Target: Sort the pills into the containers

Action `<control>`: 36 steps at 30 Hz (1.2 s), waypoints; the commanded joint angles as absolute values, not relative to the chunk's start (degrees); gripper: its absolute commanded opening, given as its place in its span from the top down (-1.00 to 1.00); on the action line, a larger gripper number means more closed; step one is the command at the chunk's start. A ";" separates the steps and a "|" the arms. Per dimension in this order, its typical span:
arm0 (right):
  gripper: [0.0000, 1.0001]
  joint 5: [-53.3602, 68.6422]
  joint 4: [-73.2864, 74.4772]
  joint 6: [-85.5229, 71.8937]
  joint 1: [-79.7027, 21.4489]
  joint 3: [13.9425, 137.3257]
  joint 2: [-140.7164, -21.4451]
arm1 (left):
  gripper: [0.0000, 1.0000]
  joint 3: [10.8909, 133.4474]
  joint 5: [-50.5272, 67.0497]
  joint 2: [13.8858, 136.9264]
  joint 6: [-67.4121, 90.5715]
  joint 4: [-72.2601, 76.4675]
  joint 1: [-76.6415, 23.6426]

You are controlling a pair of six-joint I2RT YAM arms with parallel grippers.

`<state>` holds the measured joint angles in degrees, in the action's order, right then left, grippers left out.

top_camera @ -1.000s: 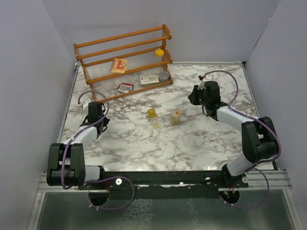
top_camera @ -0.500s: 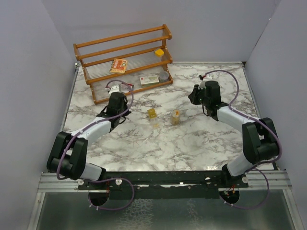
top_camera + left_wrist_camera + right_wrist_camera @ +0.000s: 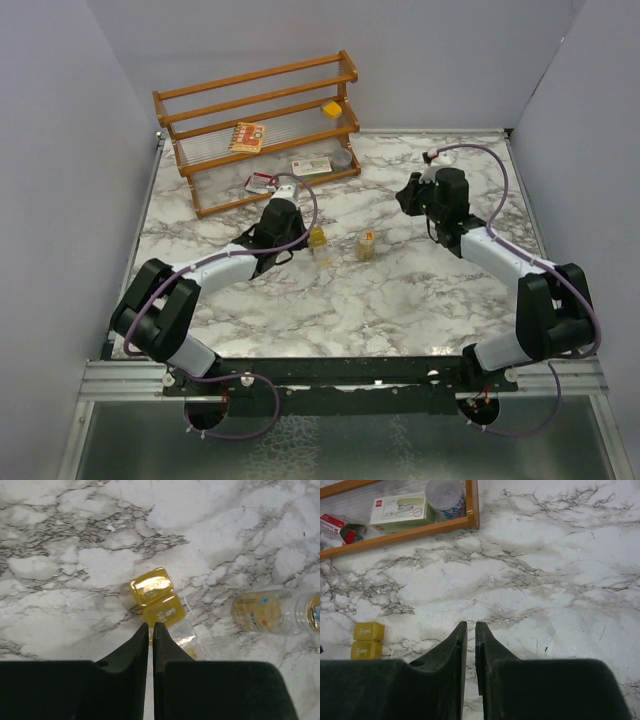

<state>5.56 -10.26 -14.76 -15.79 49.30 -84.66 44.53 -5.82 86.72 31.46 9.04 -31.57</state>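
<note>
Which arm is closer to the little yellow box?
Left. The left fingers sit just short of the yellow box; the right fingers are far off to its right, past the round jar.

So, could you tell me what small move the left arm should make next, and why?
Probably open the left gripper first. Its jaws are shut and hold nothing, with the tips just short of the yellow box; shut like this they cannot take the box.
</note>
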 commanded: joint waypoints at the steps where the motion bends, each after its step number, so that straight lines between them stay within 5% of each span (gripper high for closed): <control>1: 0.75 5.64 -9.98 -15.11 -15.91 47.86 -81.74 | 0.98 46.08 -2.95 86.75 31.21 12.00 -34.73; 36: 0.75 5.38 -9.30 -14.86 -15.91 46.93 -78.77 | 0.85 43.65 -4.54 88.85 35.10 10.24 -42.63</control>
